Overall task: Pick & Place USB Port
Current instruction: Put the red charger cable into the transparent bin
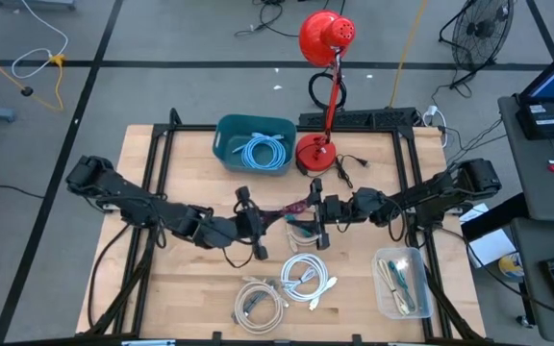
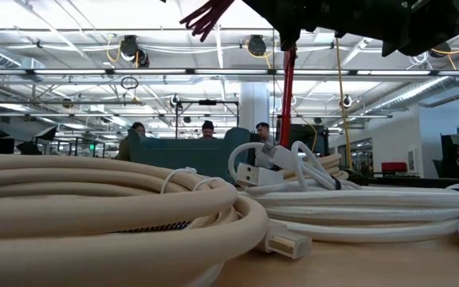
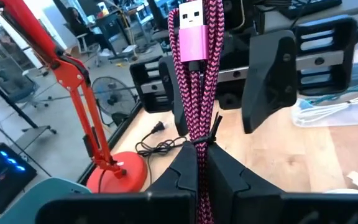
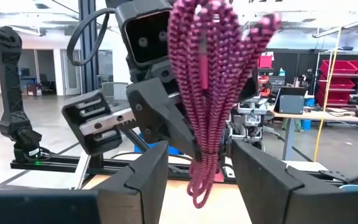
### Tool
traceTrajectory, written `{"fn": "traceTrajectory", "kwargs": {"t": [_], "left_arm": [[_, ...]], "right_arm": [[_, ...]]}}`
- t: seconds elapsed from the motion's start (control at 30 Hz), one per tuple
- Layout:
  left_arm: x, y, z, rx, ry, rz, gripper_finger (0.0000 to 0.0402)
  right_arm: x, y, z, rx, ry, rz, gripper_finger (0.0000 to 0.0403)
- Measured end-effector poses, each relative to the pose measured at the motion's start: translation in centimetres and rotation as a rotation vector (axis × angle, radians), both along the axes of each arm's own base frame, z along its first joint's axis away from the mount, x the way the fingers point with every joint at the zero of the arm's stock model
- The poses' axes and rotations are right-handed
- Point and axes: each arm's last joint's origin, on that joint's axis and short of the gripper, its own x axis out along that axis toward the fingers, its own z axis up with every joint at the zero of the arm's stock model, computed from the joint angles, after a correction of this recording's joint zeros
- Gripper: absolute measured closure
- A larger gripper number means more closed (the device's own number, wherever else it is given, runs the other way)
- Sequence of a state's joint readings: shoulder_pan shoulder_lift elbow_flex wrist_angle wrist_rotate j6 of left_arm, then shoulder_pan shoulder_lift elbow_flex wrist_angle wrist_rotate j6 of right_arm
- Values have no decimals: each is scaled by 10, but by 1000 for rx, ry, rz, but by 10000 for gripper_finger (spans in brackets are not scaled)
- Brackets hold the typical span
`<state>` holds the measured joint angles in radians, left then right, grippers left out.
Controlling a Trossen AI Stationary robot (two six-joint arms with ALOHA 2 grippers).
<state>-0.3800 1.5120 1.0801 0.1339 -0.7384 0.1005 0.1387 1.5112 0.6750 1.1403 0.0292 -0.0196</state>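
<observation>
Pink USB cable pinched in closed left end effector, between open right end effector fingers.

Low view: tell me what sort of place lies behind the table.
Probably an open-plan workshop or robotics lab: exposed ceiling pipes and ducts, long rows of workbenches, and people seated behind the teal bin.

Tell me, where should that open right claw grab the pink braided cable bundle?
Probably the middle of the pink cable bundle, above where the left gripper pinches it. The right gripper already straddles the hanging loops, so closing from both flat sides suits the narrow, bunched strands.
</observation>
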Motion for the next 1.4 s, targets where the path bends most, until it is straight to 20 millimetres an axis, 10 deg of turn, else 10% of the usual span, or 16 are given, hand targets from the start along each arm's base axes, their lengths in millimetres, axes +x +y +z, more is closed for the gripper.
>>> {"fn": "traceTrajectory", "kwargs": {"t": [0.53, 1.0, 1.4], "left_arm": [[3, 7, -4, -50, 27, -35, 392], [2, 8, -7, -41, 74, -69, 365], [-32, 15, 1, -42, 198, 64, 318]], "right_arm": [[0, 0, 0, 7, 0, -1, 277], [0, 0, -2, 0, 28, 1, 391], [-20, -2, 8, 168, 254, 29, 389]]}}
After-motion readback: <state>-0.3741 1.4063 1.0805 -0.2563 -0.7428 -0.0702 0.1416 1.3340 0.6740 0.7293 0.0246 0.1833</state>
